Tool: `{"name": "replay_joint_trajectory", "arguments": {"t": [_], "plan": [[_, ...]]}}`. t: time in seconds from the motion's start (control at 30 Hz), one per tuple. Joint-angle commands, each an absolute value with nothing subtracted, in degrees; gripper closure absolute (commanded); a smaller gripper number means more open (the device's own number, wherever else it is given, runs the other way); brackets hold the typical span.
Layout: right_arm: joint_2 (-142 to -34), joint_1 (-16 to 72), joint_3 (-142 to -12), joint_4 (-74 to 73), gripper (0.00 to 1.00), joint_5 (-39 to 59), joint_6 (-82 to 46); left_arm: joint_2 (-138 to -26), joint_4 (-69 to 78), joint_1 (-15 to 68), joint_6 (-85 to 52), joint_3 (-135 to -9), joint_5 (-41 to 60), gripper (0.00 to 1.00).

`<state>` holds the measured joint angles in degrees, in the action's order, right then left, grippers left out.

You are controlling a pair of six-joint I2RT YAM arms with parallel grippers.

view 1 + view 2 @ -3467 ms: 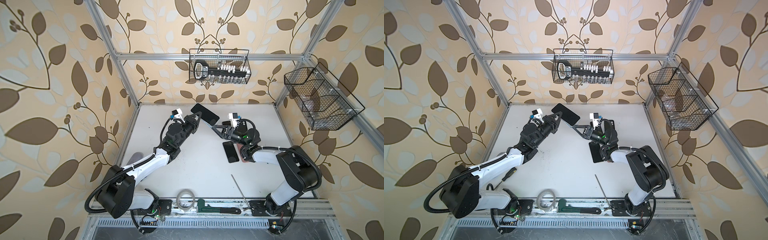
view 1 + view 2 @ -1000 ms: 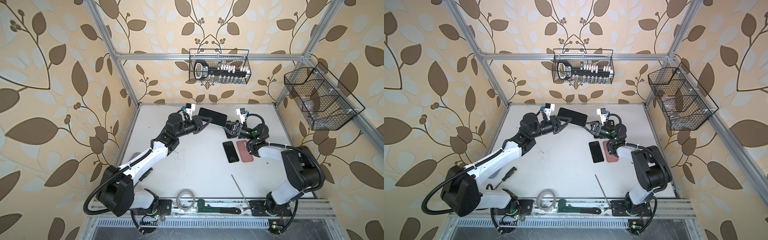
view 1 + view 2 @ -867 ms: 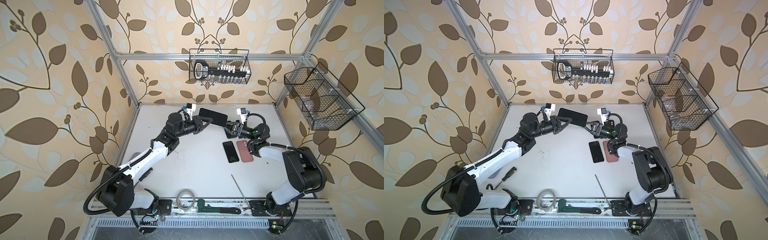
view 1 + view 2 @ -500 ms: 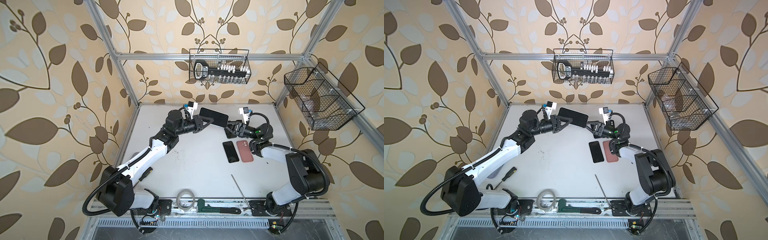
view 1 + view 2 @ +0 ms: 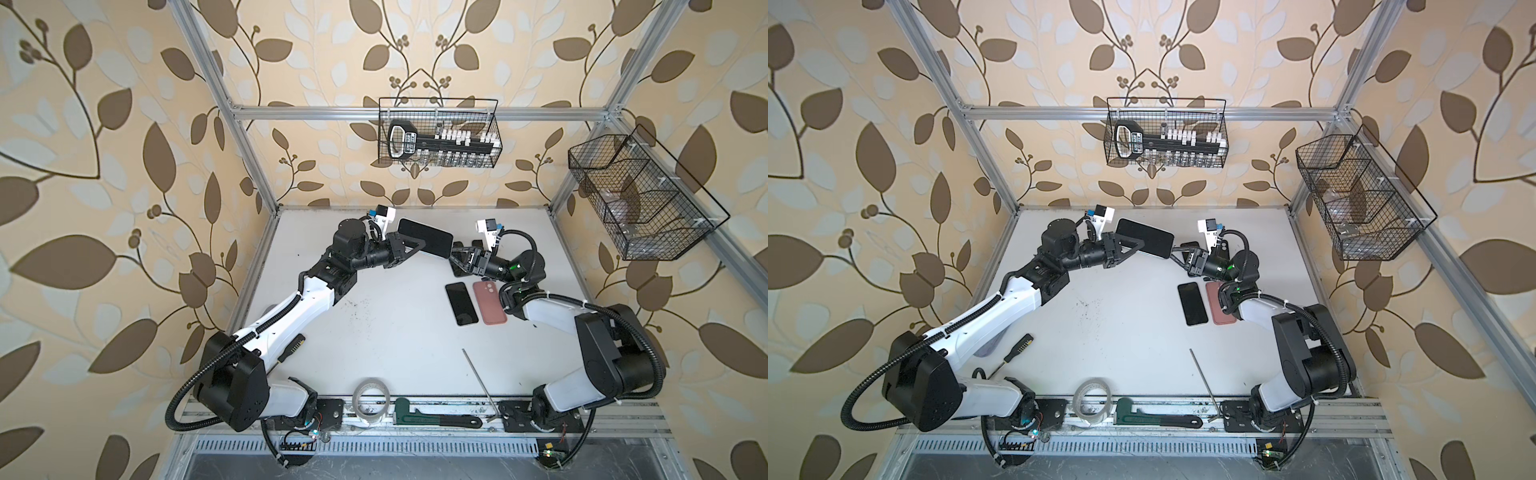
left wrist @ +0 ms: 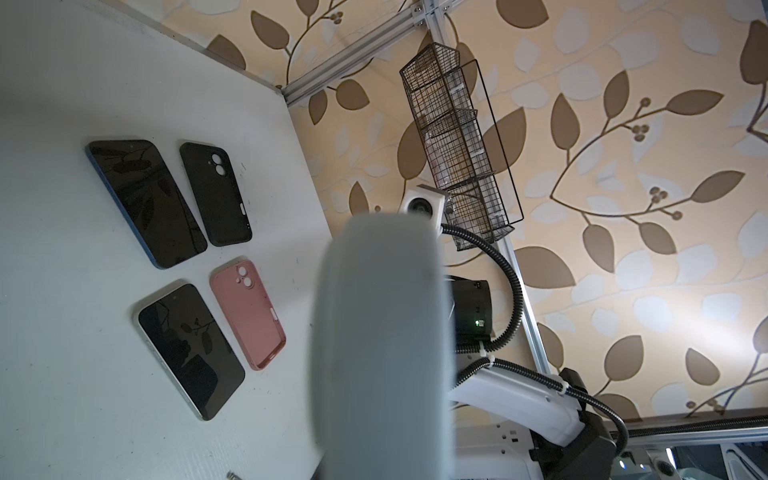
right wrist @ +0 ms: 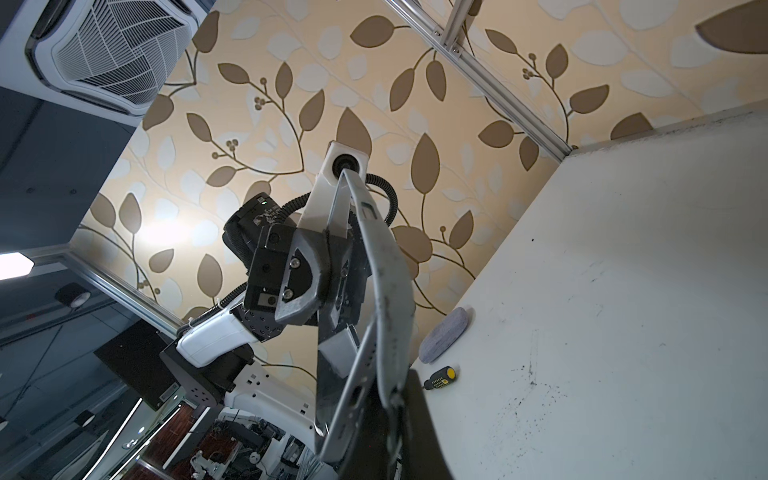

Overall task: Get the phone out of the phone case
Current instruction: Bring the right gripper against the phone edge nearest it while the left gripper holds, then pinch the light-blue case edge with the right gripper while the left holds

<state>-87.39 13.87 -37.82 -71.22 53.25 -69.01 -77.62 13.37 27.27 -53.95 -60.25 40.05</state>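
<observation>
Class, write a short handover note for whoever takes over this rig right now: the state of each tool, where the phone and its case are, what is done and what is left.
Left tool: shut on the phone, which sits in its grey case, held above the table.
Right tool: shut on the grey case at the phone's free end, it seems.
Lying on the table by the right arm: blue-edged phone, silver-edged phone, black case, pink case.
Done: both tools have hold.
Left: pull the grey case off the phone.
</observation>
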Motion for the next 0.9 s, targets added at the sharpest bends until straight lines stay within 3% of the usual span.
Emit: {"name": "replay_joint_trajectory", "arguments": {"t": [0.0,0.07,0.23,0.3,0.57,0.77,0.87], "plan": [[-84.0,14.6,-37.2,-78.3,1.0,48.0,-71.4,-79.3,7.1,26.7,-52.1,-61.0,38.1,0.99],[-83.6,15.0,-36.2,-78.5,1.0,46.1,-72.5,-79.7,7.3,26.7,-52.1,-60.9,38.0,0.93],[-82.2,15.7,-34.8,-77.5,1.0,43.1,-73.4,-80.6,7.6,26.7,-53.1,-60.6,36.9,0.64],[-81.3,15.9,-34.5,-76.3,1.0,42.0,-72.9,-80.8,7.4,26.7,-53.3,-60.5,36.2,0.59],[-77.6,17.7,-33.2,-68.2,1.0,36.5,-68.6,-80.7,4.5,26.7,-53.5,-60.9,32.9,0.18],[-75.1,20.4,-32.3,-60.8,1.0,29.7,-63.4,-76.4,-0.9,26.9,-56.0,-60.4,27.0,0.03],[-74.8,22.0,-32.0,-58.5,1.0,25.7,-61.8,-72.8,-2.0,27.2,-59.8,-59.1,24.5,0.01]]}}
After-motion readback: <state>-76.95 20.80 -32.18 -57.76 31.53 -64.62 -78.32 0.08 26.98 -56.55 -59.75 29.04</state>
